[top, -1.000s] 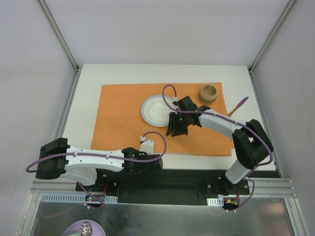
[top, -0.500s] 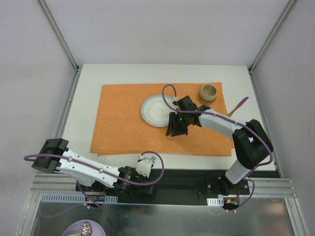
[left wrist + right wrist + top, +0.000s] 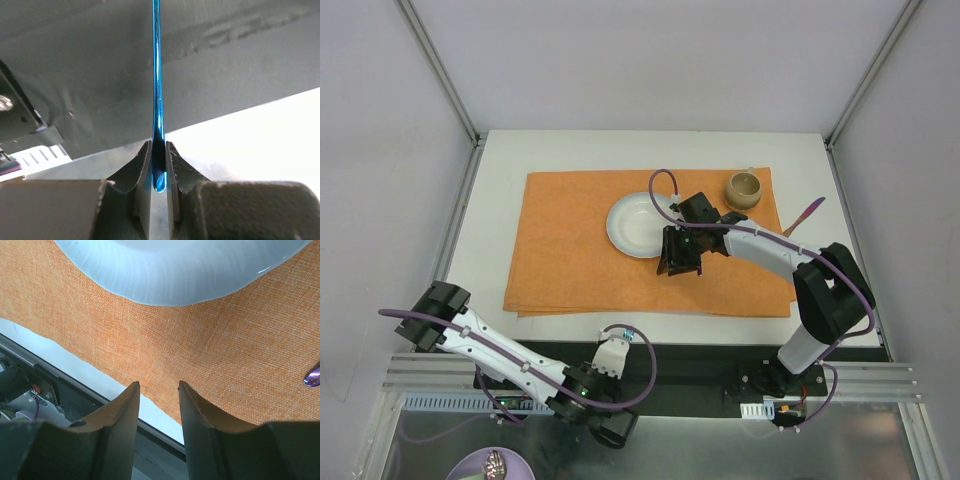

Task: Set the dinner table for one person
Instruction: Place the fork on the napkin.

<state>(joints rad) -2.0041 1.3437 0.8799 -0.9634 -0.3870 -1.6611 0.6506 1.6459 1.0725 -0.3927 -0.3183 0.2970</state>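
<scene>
Blue metal, thin and glossy: a utensil (image 3: pixel 156 100) seen edge-on, pinched at its very end between the left jaws, which are all but closed on it. Which piece of cutlery it is cannot be told. It sits well to the near side of the orange placemat (image 3: pixel 570 250), off the worktop and past the arm bases, over a grey metal surface (image 3: pixel 720 450). Judged light, stiff and slippery. With so short a hold it may pivot when swung, so it is better laid flat than dropped.

Right jaws: partly open, nothing between them, hovering over the placemat's near-right part, just at the near rim of the white plate (image 3: pixel 632 225). The plate sits near the placemat's centre. It looks ceramic, breakable and smooth at the rim.

Dinner table: the white worktop (image 3: pixel 500 170) lies under the placemat and shows as a border round it. Rigid, fixed, nothing to grasp. A metal rail (image 3: pixel 455 225) runs beyond the placemat's left edge.

Room: the placemat's left side is bare and looks the best lane for the left arm. The right half is crowded by the right arm, a cup (image 3: pixel 744 188) at the far-right corner and a purple utensil (image 3: pixel 807 213) across the right edge.
</scene>
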